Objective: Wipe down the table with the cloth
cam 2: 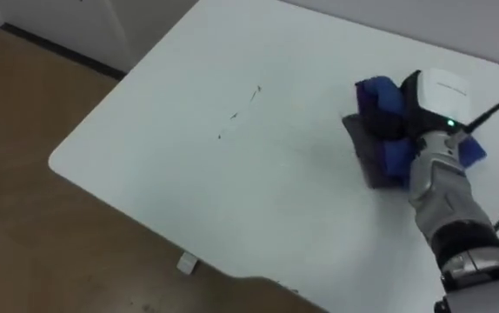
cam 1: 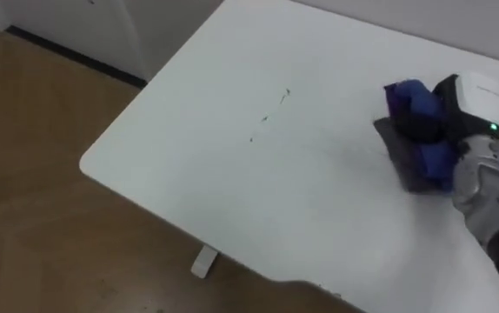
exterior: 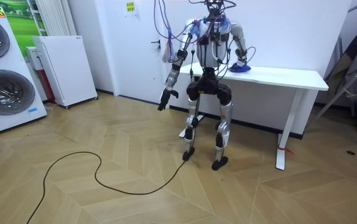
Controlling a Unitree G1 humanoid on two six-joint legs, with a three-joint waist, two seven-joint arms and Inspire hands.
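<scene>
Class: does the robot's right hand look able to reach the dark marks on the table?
Probably yes: bare table lies between the marks and the right hand holding the blue cloth.

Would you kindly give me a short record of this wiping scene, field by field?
Robot: stands at the white table, facing it
Right hand: on the tabletop, curled round the blue cloth
Cloth state: bunched, lying on the right part of the table
Dark specks: small marks on the tabletop, left of the cloth and apart from it
Left hand: hangs at the robot's side, off the table
Wood floor: beside and below the table's left corner
</scene>
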